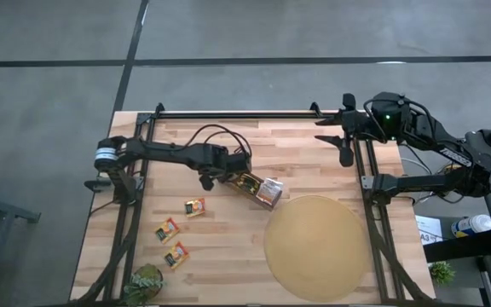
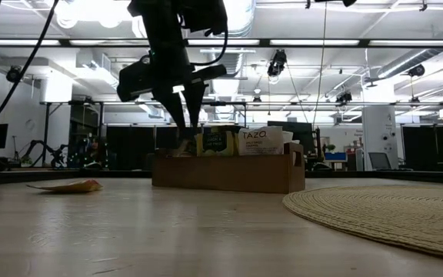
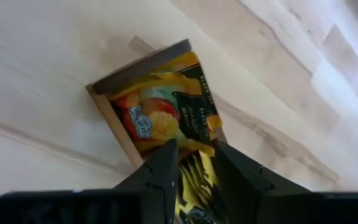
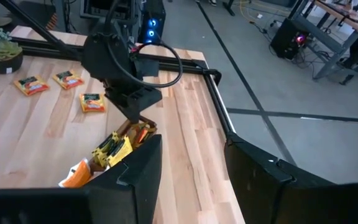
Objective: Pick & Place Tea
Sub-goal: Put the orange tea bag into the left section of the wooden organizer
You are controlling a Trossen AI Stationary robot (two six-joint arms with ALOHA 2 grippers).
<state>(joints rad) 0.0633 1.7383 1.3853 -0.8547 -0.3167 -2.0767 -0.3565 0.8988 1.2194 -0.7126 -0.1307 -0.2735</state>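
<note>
High view: left gripper (image 1: pixel 226 175) over the near end of the box (image 1: pixel 256 188); three sachets (image 1: pixel 168 228) lying loose on the table (image 1: pixel 228 256), well apart from the mat (image 1: pixel 317 246); right gripper (image 1: pixel 345 136) parked at the far edge.

Low view: upright sachets in the box.

Left wrist view: fingers (image 3: pixel 160 177) narrowly parted around a yellow sachet (image 3: pixel 194 177). Judged step: placing; next, opening and lifting straight.

Right wrist view: jaws spread, empty.
</note>
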